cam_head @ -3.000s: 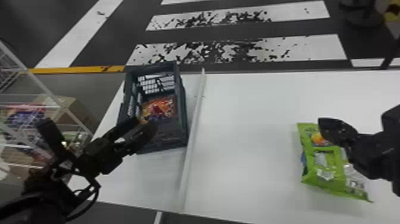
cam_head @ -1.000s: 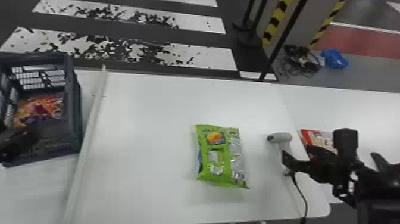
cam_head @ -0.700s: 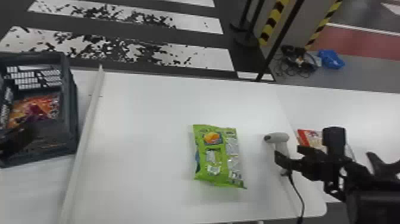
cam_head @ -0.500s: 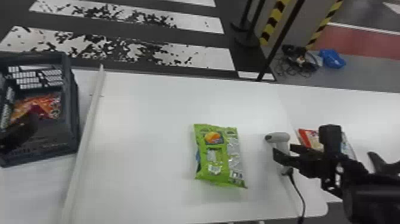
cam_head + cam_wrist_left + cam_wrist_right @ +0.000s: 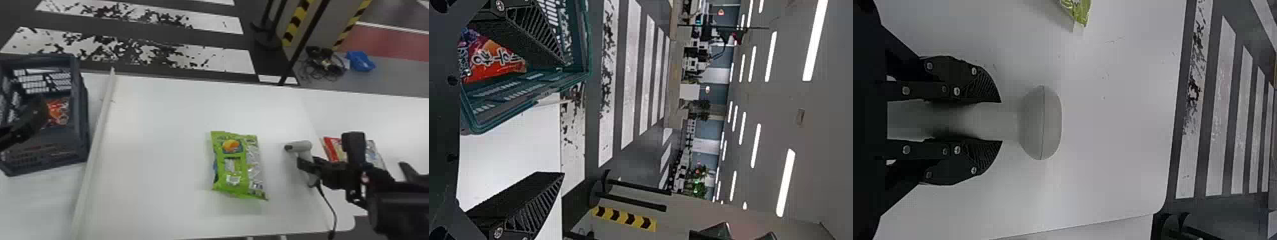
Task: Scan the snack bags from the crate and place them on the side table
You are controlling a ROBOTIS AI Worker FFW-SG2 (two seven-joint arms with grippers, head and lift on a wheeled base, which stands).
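Black fingers (image 5: pixel 984 90) of the right gripper (image 5: pixel 307 166) press on both sides of the handle of a pale grey scanner (image 5: pixel 301 146), with only the handle's width between them. The left gripper (image 5: pixel 28 123) is at the crate (image 5: pixel 81 111), its two fingers wide apart with nothing between them. A cable (image 5: pixel 332 210) trails from the scanner towards the near side. Left of the scanner, apart from it, the green snack bag (image 5: pixel 237 166) lies flat on the white table (image 5: pixel 159 137). Right of the scanner is a red-and-white bag (image 5: pixel 332 147), partly hidden by the right arm. Further left, past a white strip (image 5: pixel 95 140), the crate contains orange-red snack packaging (image 5: pixel 59 111).
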